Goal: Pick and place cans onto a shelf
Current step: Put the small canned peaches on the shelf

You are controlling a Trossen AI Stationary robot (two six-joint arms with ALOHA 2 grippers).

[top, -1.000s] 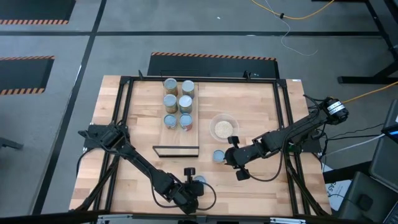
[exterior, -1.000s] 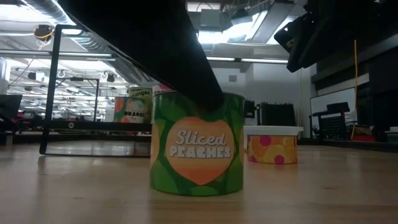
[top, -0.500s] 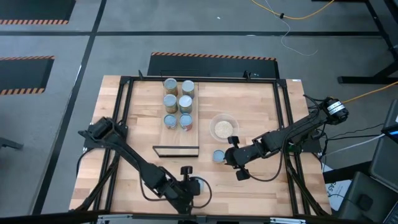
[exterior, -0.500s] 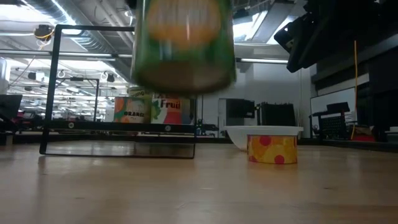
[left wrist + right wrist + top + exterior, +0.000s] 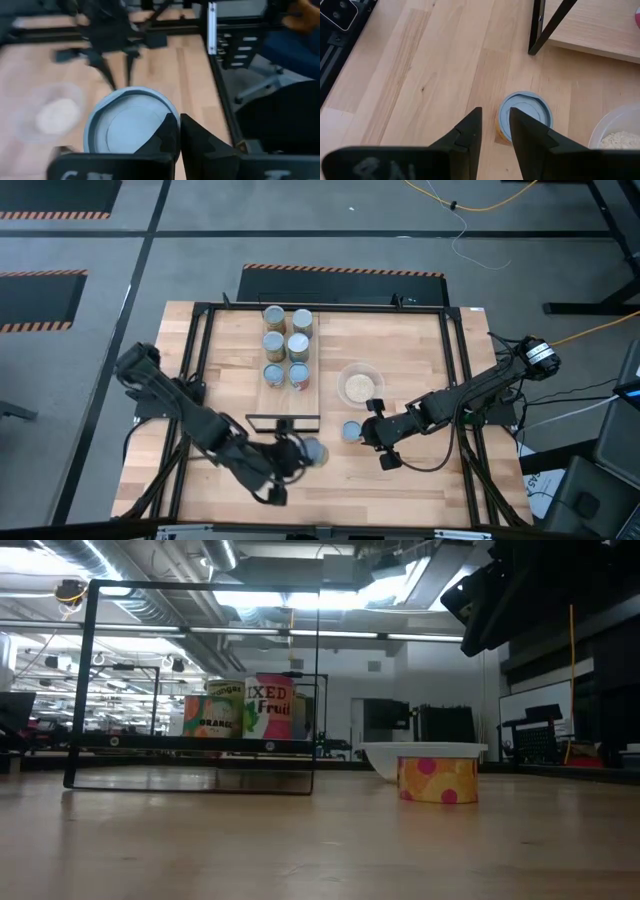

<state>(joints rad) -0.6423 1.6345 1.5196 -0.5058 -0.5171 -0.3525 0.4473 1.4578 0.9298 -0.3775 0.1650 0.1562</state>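
Observation:
My left gripper is shut on a can with a pale-blue top, held above the table just in front of the shelf's black frame. The shelf, a long light-wood board, carries several cans standing on their bases. Another can, orange-labelled with a pale-blue top, stands on the table; my right gripper hangs open just short of it, with nothing between its fingers. In the low view this can, a bowl and the shelf's cans show. My left gripper pinches the can's top rim at one side, one finger over the lid and the other outside the wall. The fingers slant down from the table's left. The can hangs lifted clear of the table, top up.
A clear round bowl with beige contents stands right of the shelf, just beyond the orange can. A black metal frame runs around the tabletop. Bare wood lies along the near edge and at the far right.
My left gripper has risen from near the table's front edge and gone toward the shelf's framed end, carrying the green "Sliced Peaches" can. The can stood on the table a second ago; now it is lifted clear and above the low view's top.

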